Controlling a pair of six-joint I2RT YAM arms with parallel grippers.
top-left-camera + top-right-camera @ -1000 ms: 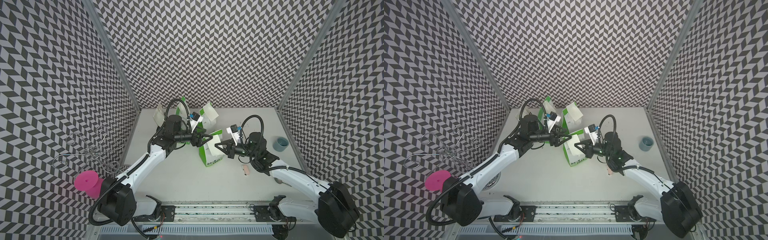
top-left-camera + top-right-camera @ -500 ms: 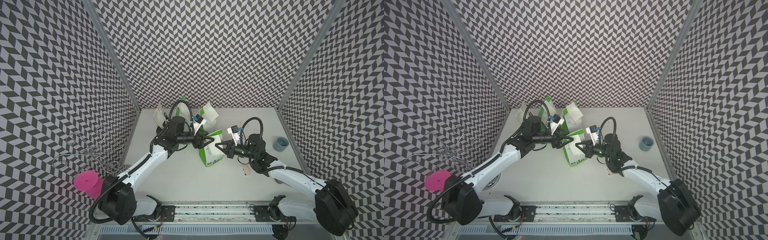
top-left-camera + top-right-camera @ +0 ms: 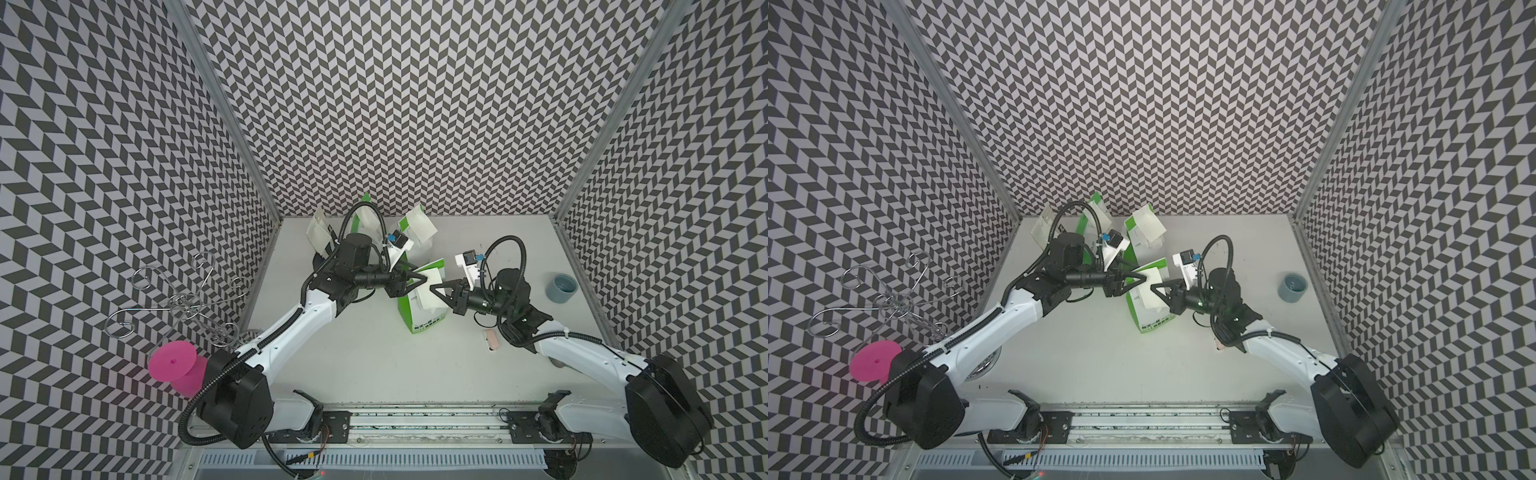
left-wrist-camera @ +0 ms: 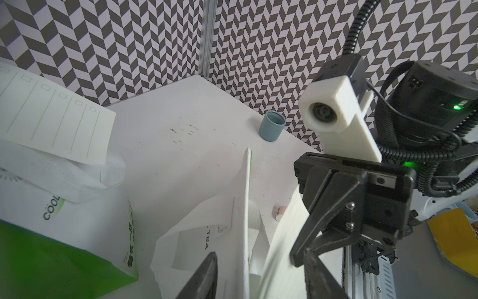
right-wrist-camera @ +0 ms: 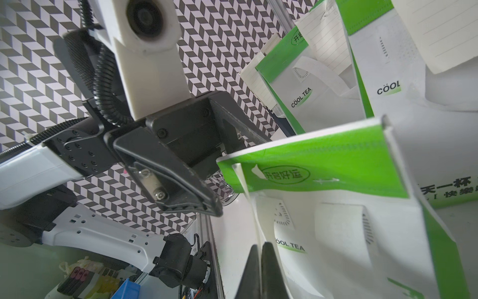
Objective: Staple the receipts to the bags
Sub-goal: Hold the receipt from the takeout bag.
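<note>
Mid-table, pinches the receipt (image 3: 427, 297) with the right gripper (image 3: 433, 286), fingers closed, at the mouth of the green bag (image 3: 405, 312). Straddles that rim with the left gripper (image 3: 423, 278), fingers half apart, clamping nothing. Farther back, by the wall: other bags (image 5: 375, 72).

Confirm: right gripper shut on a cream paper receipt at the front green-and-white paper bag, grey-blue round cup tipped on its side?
Not the last part: the grey-blue round cup stands upright, mouth up, as the left wrist view shows. The right gripper is indeed shut on the cream paper receipt at the front green-and-white paper bag.
</note>
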